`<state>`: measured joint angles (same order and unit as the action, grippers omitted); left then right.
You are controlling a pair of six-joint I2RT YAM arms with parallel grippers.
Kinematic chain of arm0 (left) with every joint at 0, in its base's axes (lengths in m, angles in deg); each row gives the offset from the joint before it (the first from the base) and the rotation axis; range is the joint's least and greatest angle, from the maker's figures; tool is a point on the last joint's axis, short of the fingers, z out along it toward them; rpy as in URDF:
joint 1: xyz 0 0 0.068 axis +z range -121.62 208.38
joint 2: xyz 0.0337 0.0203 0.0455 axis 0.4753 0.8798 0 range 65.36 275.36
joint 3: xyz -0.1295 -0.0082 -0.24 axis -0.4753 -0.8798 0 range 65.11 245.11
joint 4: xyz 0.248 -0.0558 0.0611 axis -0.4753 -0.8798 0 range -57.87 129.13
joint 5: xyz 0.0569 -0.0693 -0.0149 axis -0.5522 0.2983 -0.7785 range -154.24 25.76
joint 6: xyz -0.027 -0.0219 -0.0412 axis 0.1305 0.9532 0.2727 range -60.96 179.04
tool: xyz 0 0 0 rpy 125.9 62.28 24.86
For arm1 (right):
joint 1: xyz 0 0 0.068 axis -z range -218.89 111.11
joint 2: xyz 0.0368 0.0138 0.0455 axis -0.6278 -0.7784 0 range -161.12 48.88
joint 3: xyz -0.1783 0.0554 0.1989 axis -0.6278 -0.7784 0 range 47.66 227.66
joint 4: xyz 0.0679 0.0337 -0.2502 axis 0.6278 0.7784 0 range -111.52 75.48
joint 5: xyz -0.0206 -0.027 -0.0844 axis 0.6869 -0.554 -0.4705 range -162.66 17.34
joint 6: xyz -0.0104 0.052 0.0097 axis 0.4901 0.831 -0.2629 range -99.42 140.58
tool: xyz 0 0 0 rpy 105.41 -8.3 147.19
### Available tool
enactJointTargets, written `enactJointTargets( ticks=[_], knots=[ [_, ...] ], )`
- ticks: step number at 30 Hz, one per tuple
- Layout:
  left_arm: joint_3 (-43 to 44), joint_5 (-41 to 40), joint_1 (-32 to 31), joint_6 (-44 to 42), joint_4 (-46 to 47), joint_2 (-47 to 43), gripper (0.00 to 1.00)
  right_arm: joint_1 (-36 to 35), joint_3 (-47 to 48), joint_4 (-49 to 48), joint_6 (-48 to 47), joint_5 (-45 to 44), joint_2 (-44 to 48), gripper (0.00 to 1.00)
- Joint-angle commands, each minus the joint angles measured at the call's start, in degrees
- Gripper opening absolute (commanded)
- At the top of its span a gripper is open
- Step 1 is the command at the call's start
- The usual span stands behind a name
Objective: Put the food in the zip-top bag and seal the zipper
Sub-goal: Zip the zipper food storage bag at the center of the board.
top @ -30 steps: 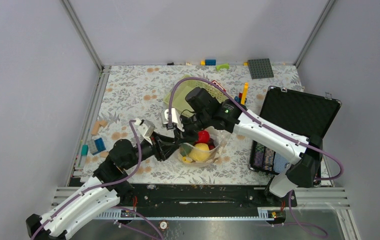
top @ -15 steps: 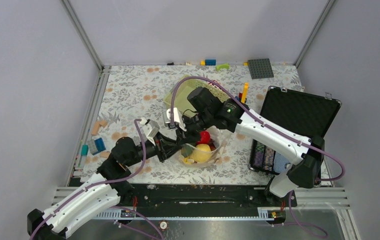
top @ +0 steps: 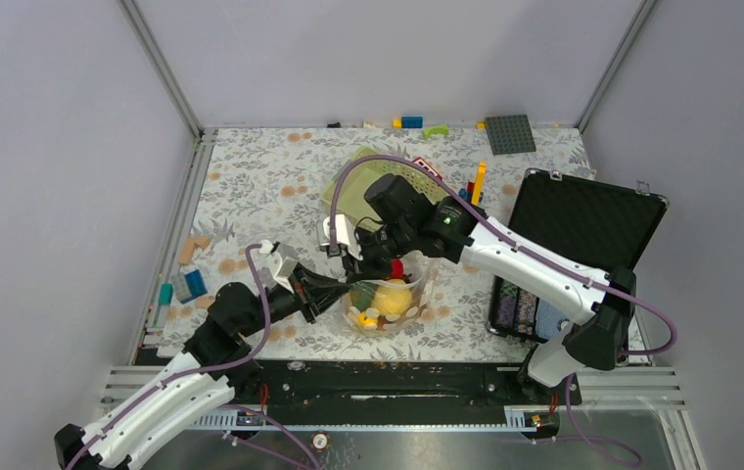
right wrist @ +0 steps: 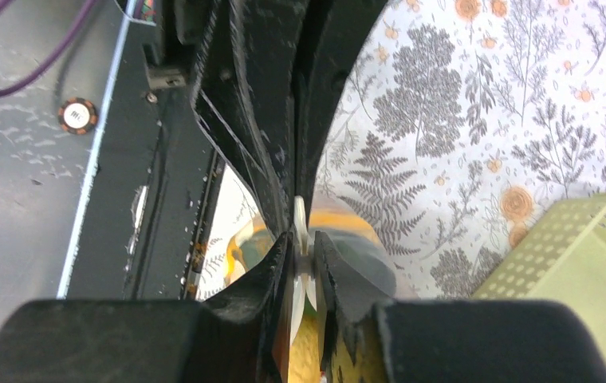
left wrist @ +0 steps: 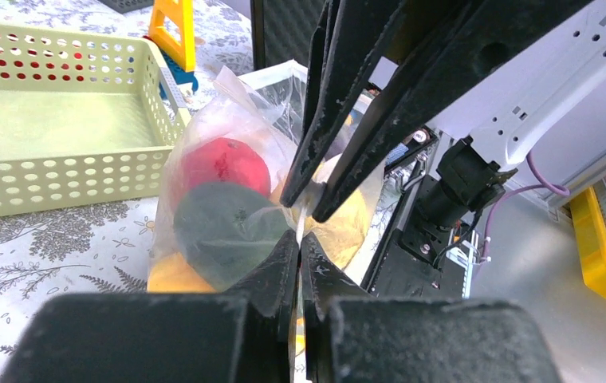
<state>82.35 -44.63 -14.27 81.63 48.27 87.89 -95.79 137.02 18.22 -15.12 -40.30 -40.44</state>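
The zip-top bag (top: 393, 302) stands on the flowered cloth between both arms, and the food inside it shows as yellow and red. In the left wrist view a red piece (left wrist: 224, 163), a dark green piece (left wrist: 220, 227) and a yellow piece (left wrist: 356, 219) fill the bag (left wrist: 196, 144). My left gripper (left wrist: 300, 239) is shut on the zipper (left wrist: 301, 226) at the bag's mouth. Just above it, my right gripper (left wrist: 312, 206) pinches the same strip. In the right wrist view, the right gripper (right wrist: 301, 239) is shut on the white zipper strip (right wrist: 300, 215).
The pale green basket (top: 348, 191) lies just behind the bag. An open black case (top: 569, 245) sits at the right. Loose blocks (top: 190, 279) lie at the left edge, and a grey baseplate (top: 510, 134) is at the back. The table's near rail runs close under the bag.
My left gripper has shut on the bag's mouth strip. The bag's top has drawn together, hiding more of the red piece. The right gripper kept its hold.
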Motion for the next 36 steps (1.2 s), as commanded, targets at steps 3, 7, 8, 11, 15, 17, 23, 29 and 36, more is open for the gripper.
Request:
enactJointTargets(
  ticks=[3,7,8,11,15,17,23,29,36],
  knots=[
    [-0.06,-4.04,0.02,1.13,4.06,-4.83,0.00,0.51,1.71,8.61,-2.83,-7.70,-1.69,0.05],
    [-0.01,-4.87,0.00,0.56,3.37,-4.85,0.00,0.57,1.78,9.26,-3.04,-8.57,-1.89,0.05],
    [0.01,-5.01,-0.03,0.53,3.07,-4.98,0.00,0.57,1.66,9.67,-3.12,-9.46,-1.71,0.05],
    [0.07,-6.19,0.00,0.36,1.42,-5.55,0.00,0.77,0.41,10.23,-3.17,-12.74,-0.62,0.05],
    [0.26,-9.44,-0.03,0.26,-1.38,-6.68,0.00,1.84,-1.35,10.70,-3.28,-15.95,1.89,0.05],
    [0.19,-11.12,-0.02,0.46,-2.32,-7.30,0.00,2.66,-1.99,10.92,-3.37,-16.48,2.86,0.05],
    [0.31,-13.93,-0.05,0.48,-5.12,-8.43,0.00,5.34,-3.87,11.06,-2.91,-17.99,4.70,0.05],
    [-0.21,-17.55,-0.06,1.52,-6.52,-9.19,0.00,7.09,-5.33,11.08,-2.24,-18.89,5.96,0.05],
    [-0.44,-21.32,0.01,1.74,-8.32,-11.19,0.00,8.65,-7.26,11.07,-2.02,-22.15,8.19,0.05]
  ],
)
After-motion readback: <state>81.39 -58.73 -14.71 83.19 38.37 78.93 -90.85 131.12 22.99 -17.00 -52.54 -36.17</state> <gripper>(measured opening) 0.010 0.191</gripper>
